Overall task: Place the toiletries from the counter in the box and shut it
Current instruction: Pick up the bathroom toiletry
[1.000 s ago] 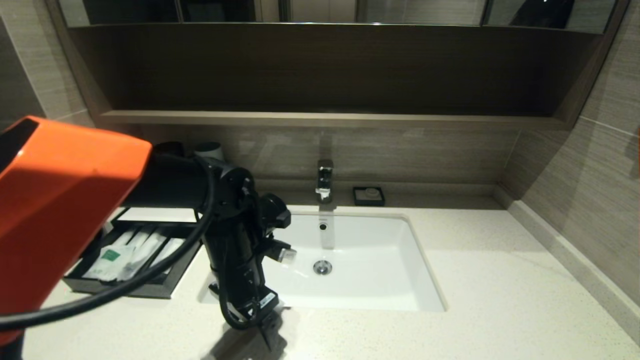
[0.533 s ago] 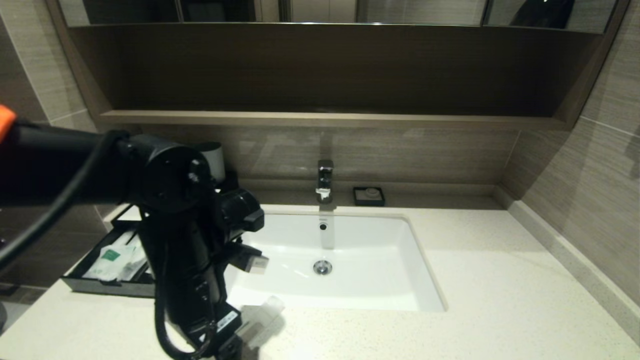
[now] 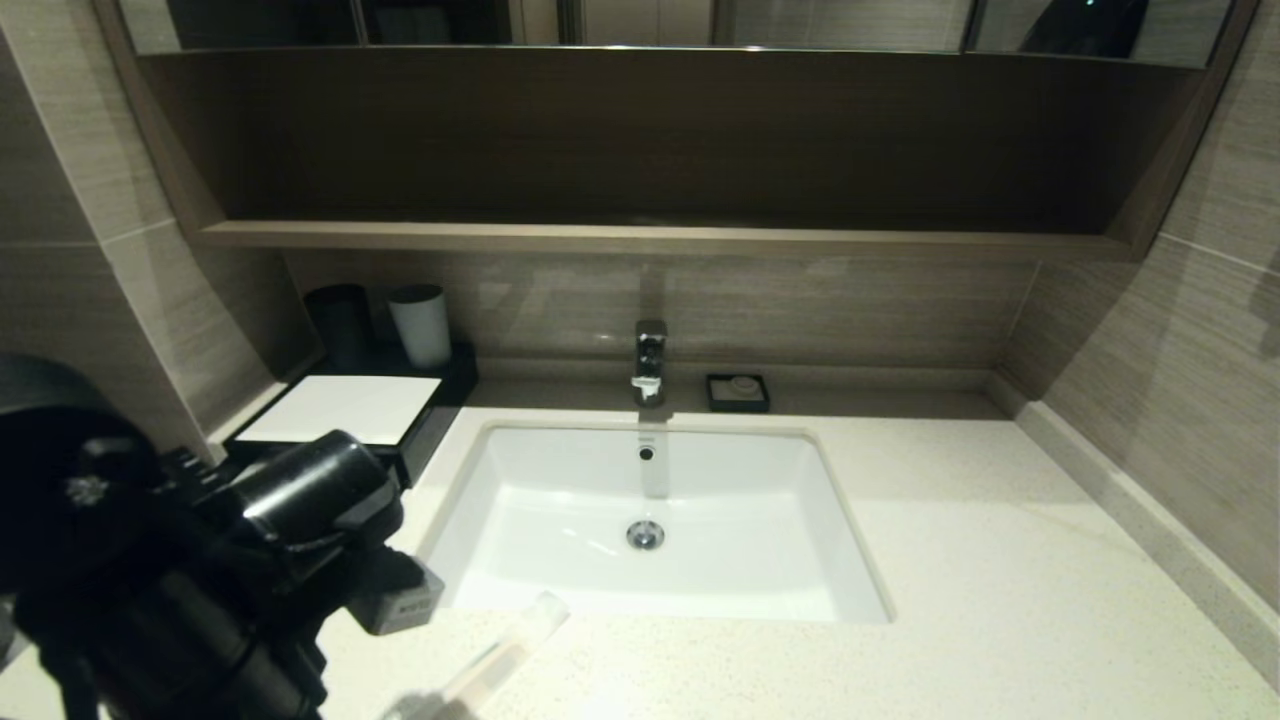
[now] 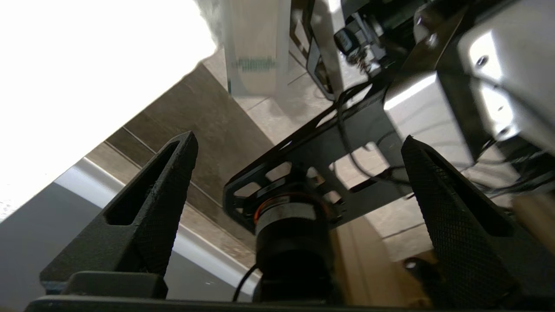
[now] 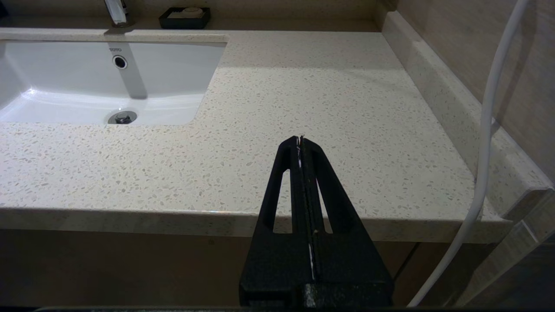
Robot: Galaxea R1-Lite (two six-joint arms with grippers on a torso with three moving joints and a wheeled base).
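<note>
Beside the sink (image 3: 660, 520) the box (image 3: 345, 410) is still open: one packet (image 3: 500, 655) lies on the counter (image 3: 1000, 600); left gripper (image 4: 299, 190) gapes empty.

Beige tiled walls (image 3: 1180, 330) – dark wooden shelf (image 3: 660, 238) above.

Counter (image 3: 980, 590): box (image 3: 340, 408) back-left, soap dish (image 3: 738, 391), prob. packet (image 3: 505, 650) front.

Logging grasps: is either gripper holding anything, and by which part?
Nothing is held: left gripper is open and empty; right gripper is shut on nothing.
</note>
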